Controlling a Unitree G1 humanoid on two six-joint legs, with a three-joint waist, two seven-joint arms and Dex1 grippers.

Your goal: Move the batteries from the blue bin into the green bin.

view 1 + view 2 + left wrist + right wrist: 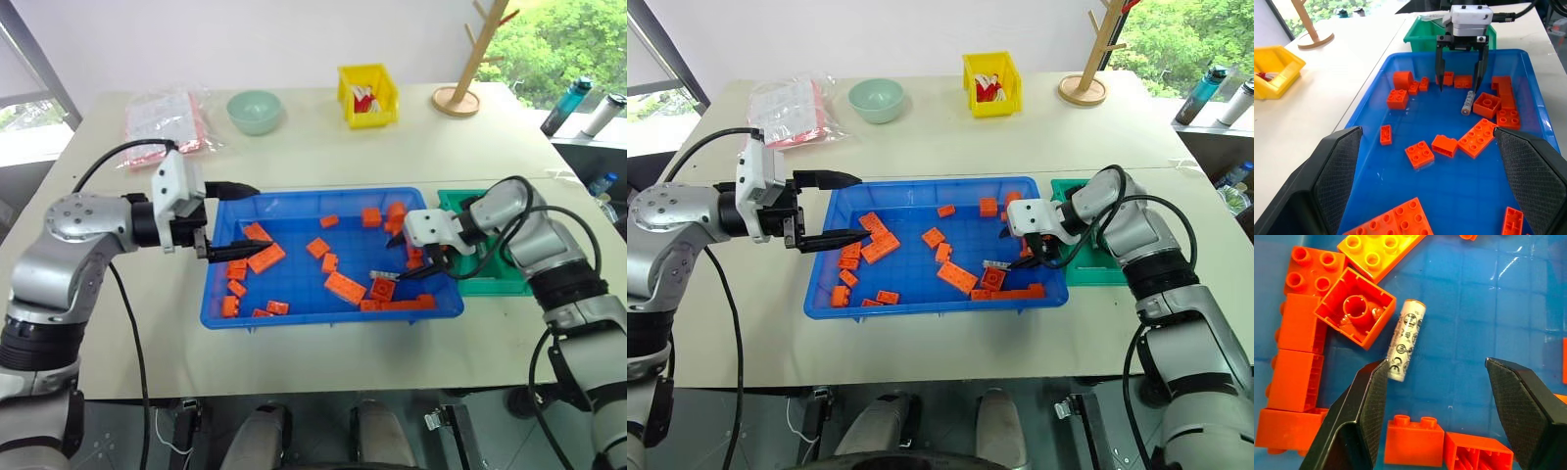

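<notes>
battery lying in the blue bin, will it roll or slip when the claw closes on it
The battery is a smooth round cylinder lying flat on the glossy blue bin floor, so a nudge would probably roll it. An upturned orange brick sits close on one side and may stop it. Its slick casing could slip between the right claw fingers.

I'm running this in what's looking like an office or lab: plain white desk (pixel 313 127), bare wall, big windows showing trees (pixel 568 39) outside.

A battery (pixel 1406 340) lay in the tray (pixel 294 315) among bricks (pixel 345 288), near its right end, with the small bin (pixel 500 284) just right of the tray and a bowl (pixel 255 112) behind it.
</notes>
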